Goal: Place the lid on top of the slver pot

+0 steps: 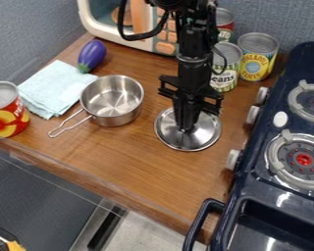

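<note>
At the left of the counter [120,166], a red-and-yellow can [12,117] stands beside a folded pale-blue cloth [55,88]. Next comes the silver pot [112,117], upright and uncovered, its shiny metal bowl round, its looped wire handle pointing toward the counter's front edge. To its right, apart from it, the lid [202,140] lies on the wood: round, mirror-bright silver, with a raised rim. My hand [186,128] points down over the lid's middle, nearly closed; I cannot tell whether it grips anything. Farther right is the dark-blue stove [251,198].
</note>
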{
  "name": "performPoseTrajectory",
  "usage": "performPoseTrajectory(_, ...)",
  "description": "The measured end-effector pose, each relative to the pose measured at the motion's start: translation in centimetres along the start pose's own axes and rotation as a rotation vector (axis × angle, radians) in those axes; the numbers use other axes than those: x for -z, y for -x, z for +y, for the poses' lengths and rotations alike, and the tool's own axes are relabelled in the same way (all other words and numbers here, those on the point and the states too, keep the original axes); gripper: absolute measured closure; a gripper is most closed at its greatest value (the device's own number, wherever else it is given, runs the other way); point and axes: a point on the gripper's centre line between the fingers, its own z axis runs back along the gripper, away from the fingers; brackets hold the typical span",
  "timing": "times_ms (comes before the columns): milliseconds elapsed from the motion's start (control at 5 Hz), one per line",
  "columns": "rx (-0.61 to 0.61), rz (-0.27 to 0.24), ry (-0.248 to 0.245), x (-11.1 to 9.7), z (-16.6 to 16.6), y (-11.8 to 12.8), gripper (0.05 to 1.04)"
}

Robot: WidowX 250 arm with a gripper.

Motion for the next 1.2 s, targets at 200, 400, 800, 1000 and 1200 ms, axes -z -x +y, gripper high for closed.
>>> performPoseTrajectory(200, 0.002, 0.006, 0.002, -0.1, 0.0, 0.2, 1.032)
performPoseTrajectory(400, -0.009, 0.015, -0.008, -0.8, 0.3, 1.1, 1.033)
performPoseTrajectory(800, -0.06, -0.099, 0.012, -6.8, 1.9, 1.8, 1.033)
performPoseTrajectory(1000, -0.082, -0.122, 0.009, -8.1, 3.0, 1.0, 1.033)
performPoseTrajectory(1200, -0.125, -0.091, 0.004, -7.3, 4.8, 0.9, 1.033)
